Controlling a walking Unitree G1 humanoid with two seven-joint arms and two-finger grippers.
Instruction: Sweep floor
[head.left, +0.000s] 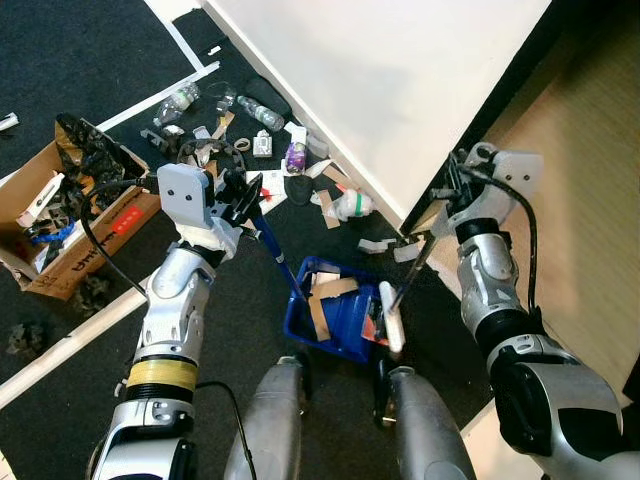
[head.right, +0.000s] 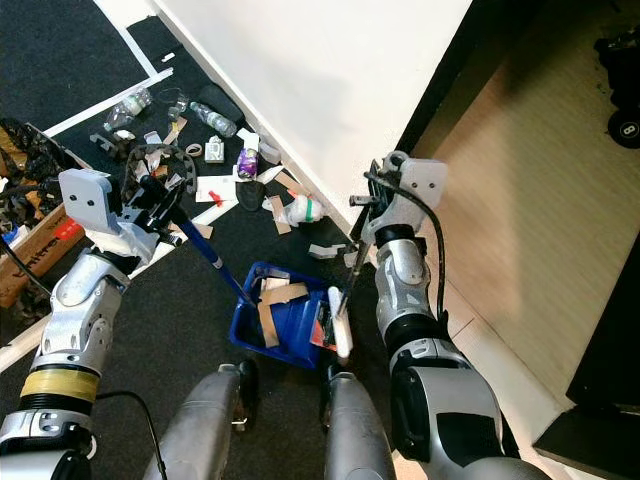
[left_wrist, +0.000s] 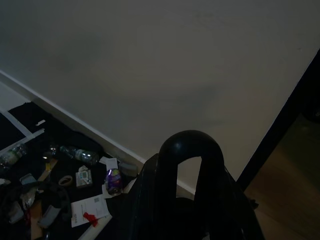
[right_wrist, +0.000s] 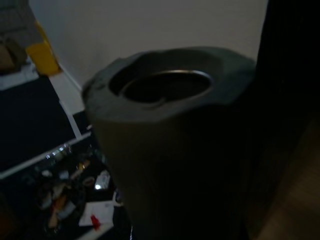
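Observation:
A blue dustpan (head.left: 345, 322) sits on the dark carpet in front of my legs, with scraps of cardboard and paper in it. Its long blue handle (head.left: 274, 245) rises to my left gripper (head.left: 243, 197), which is shut on it. My right gripper (head.left: 443, 203) is shut on the thin broom stick (head.left: 415, 262), close to the white wall. The white brush head (head.left: 390, 318) rests at the dustpan's right edge. The left wrist view looks past the handle's black loop end (left_wrist: 190, 150). In the right wrist view the open end of the broom tube (right_wrist: 165, 85) is seen close up.
Litter lies along the wall's base: plastic bottles (head.left: 262, 113), papers, a white-green cup (head.left: 350, 205), tape rolls. A cardboard box (head.left: 60, 215) of clutter stands at the left. A white wall (head.left: 400, 80) ends at a corner, with wooden floor (head.left: 590, 200) to the right.

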